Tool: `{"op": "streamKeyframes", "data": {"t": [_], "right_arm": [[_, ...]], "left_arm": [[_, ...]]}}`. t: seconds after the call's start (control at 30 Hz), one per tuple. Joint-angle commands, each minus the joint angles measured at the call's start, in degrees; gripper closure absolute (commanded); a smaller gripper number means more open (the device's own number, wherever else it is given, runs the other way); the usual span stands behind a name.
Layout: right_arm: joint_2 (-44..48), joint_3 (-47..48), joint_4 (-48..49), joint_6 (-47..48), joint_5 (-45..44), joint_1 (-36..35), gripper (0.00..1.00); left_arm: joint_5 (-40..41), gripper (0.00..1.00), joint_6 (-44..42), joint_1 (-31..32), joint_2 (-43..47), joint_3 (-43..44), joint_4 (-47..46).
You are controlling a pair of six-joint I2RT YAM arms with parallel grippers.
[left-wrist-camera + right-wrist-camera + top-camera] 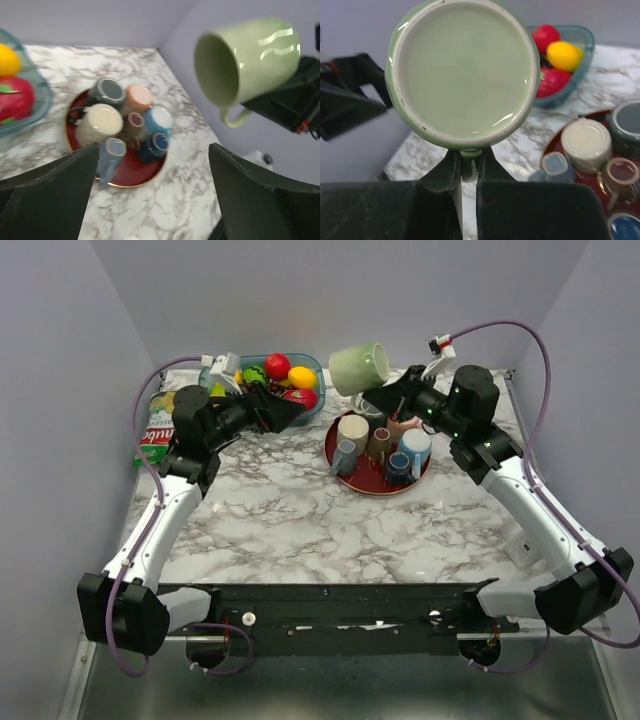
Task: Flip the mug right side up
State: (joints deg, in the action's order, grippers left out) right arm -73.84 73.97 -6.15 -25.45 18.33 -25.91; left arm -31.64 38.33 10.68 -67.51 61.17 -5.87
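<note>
Gripping the handle (234, 119) of the pale green glazed ceramic mug (462, 70), the right claw (466, 167) is closed on it and holds the mug in the air, on its side, above the far edge of the round red tray (372, 492). The left claw (285, 412) stands fully open and empty, just beside the blue bowl of fruit (316, 366), its fingers aimed toward the mug.

Step in hand: the claws are being brought together to hand the mug over. The mouth faces sideways toward the left arm, not up. The next move calls for the left claw to close on the mug and the right to let go. A descent follows to a bare patch of the marbled surface (300, 530), away from the inverted cups (352, 430) crowding the tray, and then release.

Right wrist view: shows the mug's base and the pinched handle.
Left wrist view: shows the mouth, an empty interior and the handle hanging below.
Top view: alone shows both arms and the mug's place over the tray.
</note>
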Motion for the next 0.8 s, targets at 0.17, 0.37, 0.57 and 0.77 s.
{"op": "streamKeyframes", "data": {"t": [0.17,0.37,0.57,0.77], "right_arm": [[-2.6,2.6,27.8,-22.0,13.9,-0.2,0.99],[-3.3,2.4,31.8,-25.7,15.0,-0.7,1.0],[-4.1,1.4,34.3,-27.1,14.6,-1.5,0.99],[-4.6,1.4,33.8,-26.2,14.3,-2.9,1.0]], "left_arm": [[-13.8,0.01,11.1,8.6,-5.8,3.8,-16.8],[-12.4,0.02,16.3,10.9,-9.0,6.2,-24.6],[-9.8,0.05,24.2,11.6,-10.6,5.9,-33.9],[-8.5,0.19,29.2,12.0,-12.4,6.0,-38.9]]}}
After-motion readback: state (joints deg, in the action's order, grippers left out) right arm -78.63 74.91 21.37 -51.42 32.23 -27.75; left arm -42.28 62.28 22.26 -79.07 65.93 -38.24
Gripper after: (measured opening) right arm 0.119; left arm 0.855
